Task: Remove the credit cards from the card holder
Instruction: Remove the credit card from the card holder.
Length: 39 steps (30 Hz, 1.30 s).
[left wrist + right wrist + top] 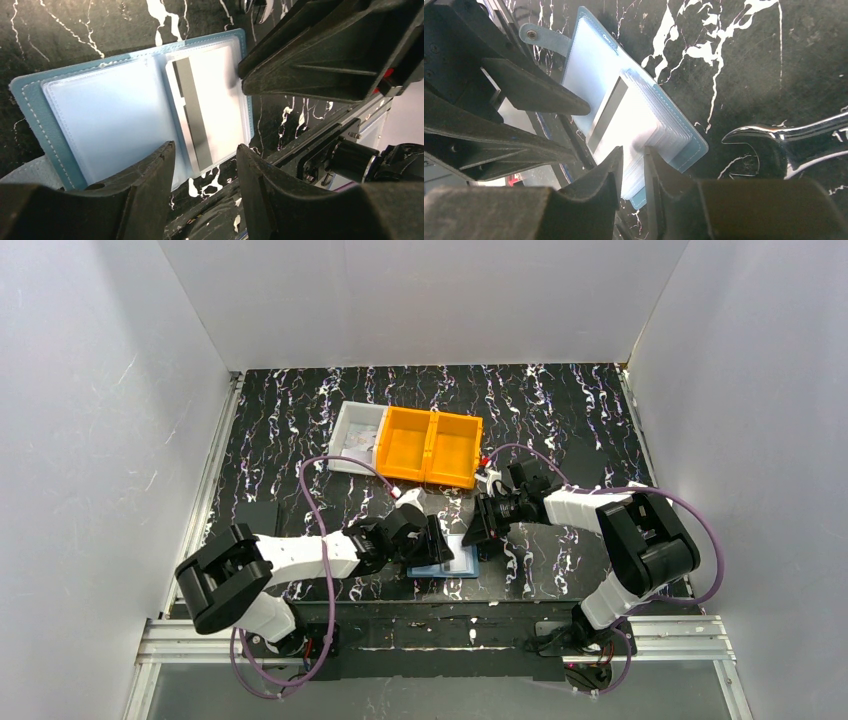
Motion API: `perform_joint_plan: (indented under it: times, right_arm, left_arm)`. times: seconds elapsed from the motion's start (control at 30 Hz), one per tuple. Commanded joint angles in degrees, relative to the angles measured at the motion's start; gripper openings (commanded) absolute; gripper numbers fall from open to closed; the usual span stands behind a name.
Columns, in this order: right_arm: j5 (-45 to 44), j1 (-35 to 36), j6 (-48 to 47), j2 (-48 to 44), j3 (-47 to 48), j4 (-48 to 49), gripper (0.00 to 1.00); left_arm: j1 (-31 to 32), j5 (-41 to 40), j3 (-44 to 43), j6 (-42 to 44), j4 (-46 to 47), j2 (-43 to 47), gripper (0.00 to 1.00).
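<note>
The black, white-veined marble-patterned table [560, 410] carries an orange two-compartment bin [428, 447] toward its far side. Touching the bin's left end lies a pale shallow tray [355, 437]. Nearer than the bin, an open blue card holder [445, 560] lies flat, and a chrome open-end wrench [784, 145] also lies on that near side.

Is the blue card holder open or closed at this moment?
Open. The card holder lies spread flat, both pocket pages facing up, and its snap tab is unfastened.
</note>
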<state>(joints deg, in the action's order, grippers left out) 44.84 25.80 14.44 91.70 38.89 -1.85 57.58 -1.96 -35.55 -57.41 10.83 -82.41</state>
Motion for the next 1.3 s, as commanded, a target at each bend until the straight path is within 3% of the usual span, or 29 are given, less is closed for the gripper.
perform_joint_plan:
  times: [0.0, 0.4, 1.27]
  right_arm:
    - [-4.68, 0.30, -2.33, 1.09, 1.09, -1.74, 0.30]
    - [-5.59, 0.30, -3.36, 1.30, 1.36, -2.36, 0.23]
    - [-4.54, 1.02, -3.60, 3.25, 1.86, -3.10, 0.25]
  left_arm:
    - [-0.60, -0.30, 0.38, 1.18, -1.12, -0.34, 0.47]
    - [-2.79, 1.93, 1.78, -1.10, 3.00, -2.13, 0.39]
    - [-5.10, 7.41, 8.48, -11.12, 21.32, -9.68, 0.29]
